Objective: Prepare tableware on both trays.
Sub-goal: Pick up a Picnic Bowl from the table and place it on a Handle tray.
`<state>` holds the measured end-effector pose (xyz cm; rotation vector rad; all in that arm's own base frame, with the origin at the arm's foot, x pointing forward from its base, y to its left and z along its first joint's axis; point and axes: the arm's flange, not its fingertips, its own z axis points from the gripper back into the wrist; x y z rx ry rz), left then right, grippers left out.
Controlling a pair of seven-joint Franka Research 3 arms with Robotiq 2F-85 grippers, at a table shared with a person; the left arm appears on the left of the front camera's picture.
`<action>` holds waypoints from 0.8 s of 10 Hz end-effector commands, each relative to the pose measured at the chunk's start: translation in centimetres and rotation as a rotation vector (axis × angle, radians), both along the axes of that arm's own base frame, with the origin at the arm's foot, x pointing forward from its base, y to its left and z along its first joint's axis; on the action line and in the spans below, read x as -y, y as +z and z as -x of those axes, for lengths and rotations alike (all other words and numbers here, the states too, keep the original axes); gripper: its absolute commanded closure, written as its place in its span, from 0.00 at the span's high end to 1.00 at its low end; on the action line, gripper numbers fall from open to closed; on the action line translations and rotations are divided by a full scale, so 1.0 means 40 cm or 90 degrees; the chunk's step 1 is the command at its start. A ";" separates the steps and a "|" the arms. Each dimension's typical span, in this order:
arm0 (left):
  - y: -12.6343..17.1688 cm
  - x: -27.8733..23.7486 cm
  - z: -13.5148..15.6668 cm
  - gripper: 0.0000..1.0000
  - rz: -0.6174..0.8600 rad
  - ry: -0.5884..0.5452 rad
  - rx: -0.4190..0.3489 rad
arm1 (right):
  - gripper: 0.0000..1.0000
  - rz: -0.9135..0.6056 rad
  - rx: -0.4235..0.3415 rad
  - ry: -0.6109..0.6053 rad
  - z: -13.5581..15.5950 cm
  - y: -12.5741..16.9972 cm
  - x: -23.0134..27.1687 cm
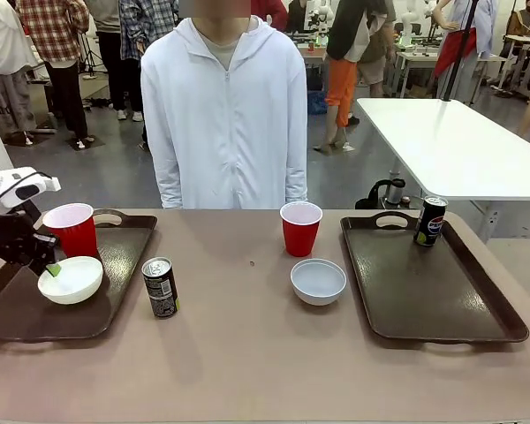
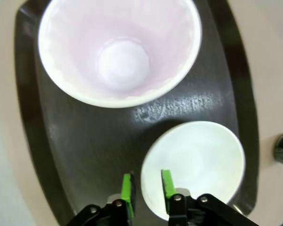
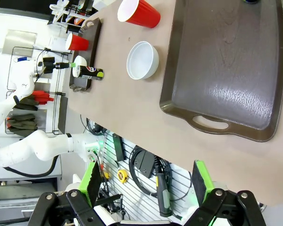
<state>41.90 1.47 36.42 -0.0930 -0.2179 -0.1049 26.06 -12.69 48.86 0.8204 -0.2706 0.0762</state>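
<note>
left wrist view: the left gripper (image 2: 146, 181), pads slightly parted, straddles the rim of a white bowl (image 2: 198, 165) on the left tray (image 2: 85, 155) beside a red cup (image 2: 118, 52). front view adds a can (image 1: 161, 287), second cup (image 1: 300, 228) and second bowl (image 1: 318, 281) on the table (image 1: 247, 362). right wrist view: right gripper (image 3: 146, 181) spread wide, empty.

The table (image 1: 247, 362) holds one tray (image 1: 115, 265) under the left fingers (image 1: 53, 268) and another tray (image 1: 424, 291) far from them. Between these sit a can (image 1: 161, 287), a red cup (image 1: 300, 228) and a white bowl (image 1: 318, 281).

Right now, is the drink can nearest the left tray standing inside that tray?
No, the can stands upright on the bare table, just outside the rim of the left tray.
</note>
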 end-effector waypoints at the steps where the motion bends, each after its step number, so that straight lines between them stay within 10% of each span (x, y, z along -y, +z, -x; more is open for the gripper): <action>1: 0.065 0.003 0.054 1.00 0.054 -0.013 -0.025 | 1.00 -0.011 0.004 0.002 -0.001 -0.001 0.000; 2: 0.102 0.004 0.058 0.84 0.060 -0.017 -0.040 | 1.00 -0.011 0.004 0.002 -0.001 -0.001 0.000; 4: 0.158 0.013 0.055 1.00 0.052 -0.025 -0.075 | 1.00 -0.011 0.004 0.002 -0.001 -0.001 0.000; 8: 0.248 0.016 0.035 1.00 0.019 -0.001 -0.118 | 1.00 -0.011 0.004 0.002 -0.001 -0.001 0.000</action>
